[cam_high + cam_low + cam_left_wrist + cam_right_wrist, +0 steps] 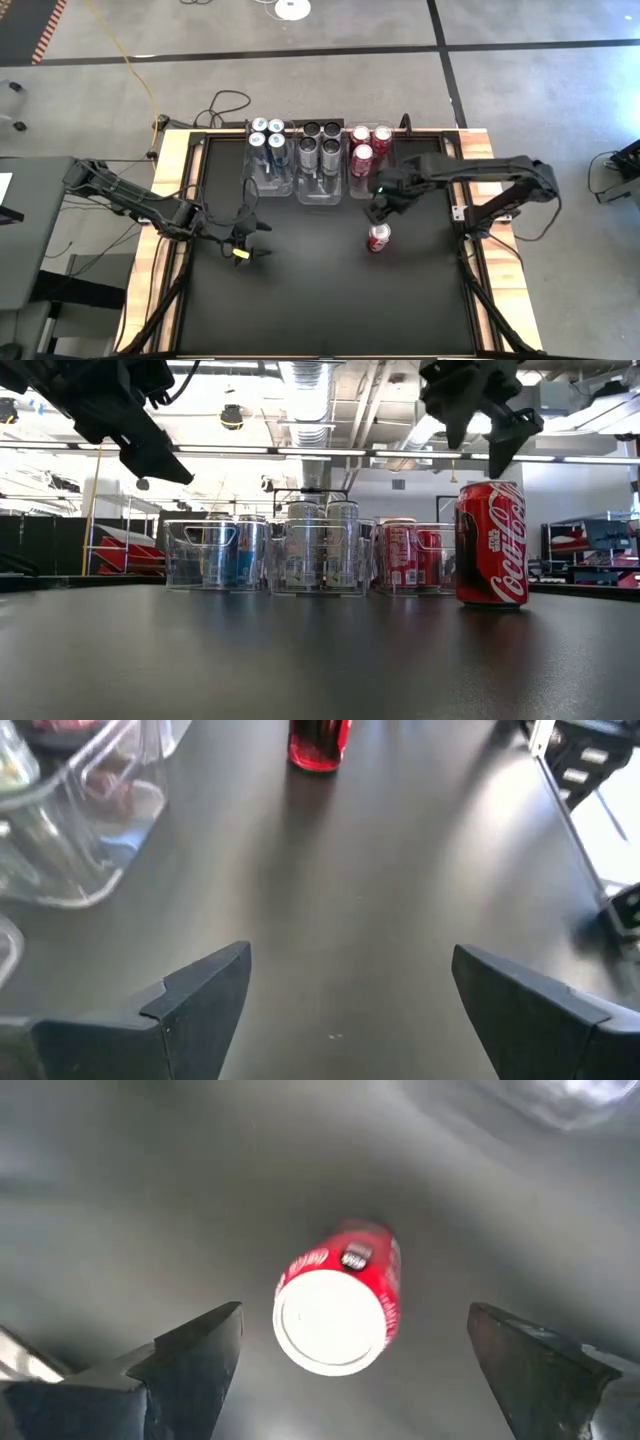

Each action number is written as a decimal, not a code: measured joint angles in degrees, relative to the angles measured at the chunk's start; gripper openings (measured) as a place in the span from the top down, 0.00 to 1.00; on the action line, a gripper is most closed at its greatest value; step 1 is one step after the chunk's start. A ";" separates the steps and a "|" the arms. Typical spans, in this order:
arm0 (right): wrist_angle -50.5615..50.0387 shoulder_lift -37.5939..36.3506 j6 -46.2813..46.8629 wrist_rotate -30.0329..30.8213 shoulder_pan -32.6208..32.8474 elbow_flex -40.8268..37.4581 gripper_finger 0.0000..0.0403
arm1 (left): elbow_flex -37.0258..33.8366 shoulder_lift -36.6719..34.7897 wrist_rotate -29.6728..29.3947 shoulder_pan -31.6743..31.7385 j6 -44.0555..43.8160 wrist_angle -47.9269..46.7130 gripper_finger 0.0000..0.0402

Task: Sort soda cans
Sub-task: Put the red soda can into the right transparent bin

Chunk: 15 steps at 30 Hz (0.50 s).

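1. Waiting low over the left of the bench (pixel 300 300), the left gripper (pixel 243 243) has its fingers spread and holds nothing.
2. Three clear bins (pixel 320 190) at the back keep colours apart: blue cans (pixel 268 132) left, dark cans (pixel 320 137) middle, three red cans (pixel 368 140) right.
3. One red can (pixel 379 238) stands upright alone on the open bench, likely the last to sort.
4. Just above it hangs the right gripper (pixel 350 1350), spread wide; nothing blocks a straight descent.
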 joint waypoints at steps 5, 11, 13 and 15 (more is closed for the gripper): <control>0.42 6.65 -0.08 0.04 4.46 -0.33 0.01 | 0.00 0.00 -1.76 0.00 4.94 0.18 0.15; 1.33 12.42 -1.63 0.03 6.30 -0.35 0.01 | 0.00 0.00 -2.32 0.11 2.70 0.24 0.15; 1.51 13.53 -2.08 0.02 6.32 -0.35 0.01 | 0.00 0.00 -2.36 0.11 1.90 0.24 0.15; 1.49 13.92 -2.09 -0.37 6.32 -0.38 0.01 | 0.00 0.00 -2.36 0.11 1.06 0.20 0.15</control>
